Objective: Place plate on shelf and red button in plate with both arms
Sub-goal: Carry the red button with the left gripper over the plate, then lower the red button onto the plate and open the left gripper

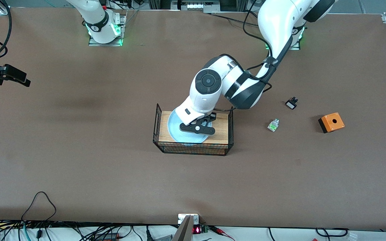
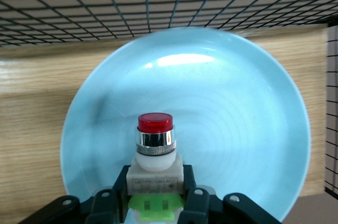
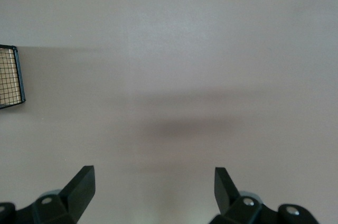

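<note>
— While I have the feed up, tell me where the plate (image 1: 179,129) sits.

— I see it lying flat on the wooden tray (image 1: 220,129), inside the black wire basket (image 1: 193,149) near the middle of the brown table (image 1: 79,160). In the left wrist view the pale blue dish (image 2: 237,129) fills most of the picture, wood grain around it and wire mesh along the edge.

— And the left gripper (image 1: 197,128)?

— It hangs over the plate, fingers closed on the red button (image 2: 155,150). I can see the red cap, a chrome ring, the whitish body and a green part between the pads. The button is in the air above the plate's centre.

— The right gripper (image 3: 154,184)?

— That arm waits at the right arm's end of the table. Its fingers are spread wide with nothing between them, over bare brown surface, with a corner of the basket (image 3: 10,78) just in view.

— Anything else on the surface?

— Toward the left arm's end: a white-green piece (image 1: 273,125), a small black part (image 1: 291,103) farther from the front camera, and an orange box (image 1: 331,122) with a hole. Cables run along the table's near edge.
</note>
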{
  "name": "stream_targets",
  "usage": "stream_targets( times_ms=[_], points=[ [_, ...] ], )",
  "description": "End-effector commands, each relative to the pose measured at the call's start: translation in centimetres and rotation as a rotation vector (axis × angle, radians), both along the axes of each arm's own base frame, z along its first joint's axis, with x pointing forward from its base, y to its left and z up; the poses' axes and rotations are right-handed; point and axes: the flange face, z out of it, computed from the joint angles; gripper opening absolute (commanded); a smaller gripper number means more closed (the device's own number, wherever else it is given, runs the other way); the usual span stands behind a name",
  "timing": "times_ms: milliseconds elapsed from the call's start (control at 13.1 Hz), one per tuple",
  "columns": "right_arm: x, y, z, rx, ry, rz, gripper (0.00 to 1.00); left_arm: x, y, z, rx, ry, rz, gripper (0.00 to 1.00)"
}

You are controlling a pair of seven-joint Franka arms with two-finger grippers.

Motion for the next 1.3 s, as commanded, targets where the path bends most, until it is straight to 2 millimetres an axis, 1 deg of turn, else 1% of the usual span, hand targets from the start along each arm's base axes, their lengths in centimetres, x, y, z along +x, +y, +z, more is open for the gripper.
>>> stream_targets(
  times_ms=[0,153,230,306,383,459,536,765,842,918,995,1071,1148,1224],
  points=[
    [0.0,-0.1,0.6,-0.013,-0.01,0.007,1.0,0.6,0.3,1.3,0.007,-0.036,0.008,0.99],
    [0.1,0.0,0.5,-0.012,-0.011,0.007,1.0,0.7,0.5,3.2,-0.004,-0.049,0.024,1.0],
    [0.2,0.0,0.3,-0.013,-0.007,0.008,1.0,0.8,0.9,5.3,-0.014,-0.071,0.028,1.0],
    [0.1,0.0,0.4,-0.014,-0.01,0.01,1.0,0.9,2.4,7.9,-0.001,-0.073,0.041,1.0],
    [0.1,0.0,0.4,-0.014,-0.01,0.01,1.0,1.5,4.6,9.6,0.023,-0.056,0.063,1.0],
    [0.2,0.0,0.5,-0.014,-0.011,0.01,1.0,2.0,7.1,11.9,0.044,-0.044,0.091,1.0],
    [0.2,0.1,0.4,-0.014,-0.01,0.015,1.0,2.0,8.9,13.8,0.058,-0.034,0.105,1.0],
    [0.1,0.1,0.4,-0.014,-0.007,0.019,1.0,3.1,18.1,18.6,0.141,0.033,0.213,1.0],
    [0.2,0.2,0.3,-0.014,-0.005,0.015,1.0,3.7,21.3,19.9,0.146,0.039,0.25,1.0],
    [0.2,0.3,0.4,-0.014,-0.01,0.015,1.0,4.1,24.0,20.8,0.154,0.05,0.253,1.0],
    [0.2,0.3,0.5,-0.014,-0.011,0.015,1.0,3.7,25.9,22.2,0.159,0.045,0.22,1.0],
    [0.2,0.3,0.5,-0.016,-0.011,0.015,1.0,3.9,29.6,22.9,0.163,0.047,0.213,1.0],
    [0.2,0.2,0.7,-0.017,-0.014,0.013,1.0,3.2,32.3,23.7,0.146,0.044,0.201,1.0],
    [0.2,0.1,0.7,-0.017,-0.017,0.01,1.0,2.0,33.8,24.0,0.146,0.015,0.177,1.0]
  ],
)
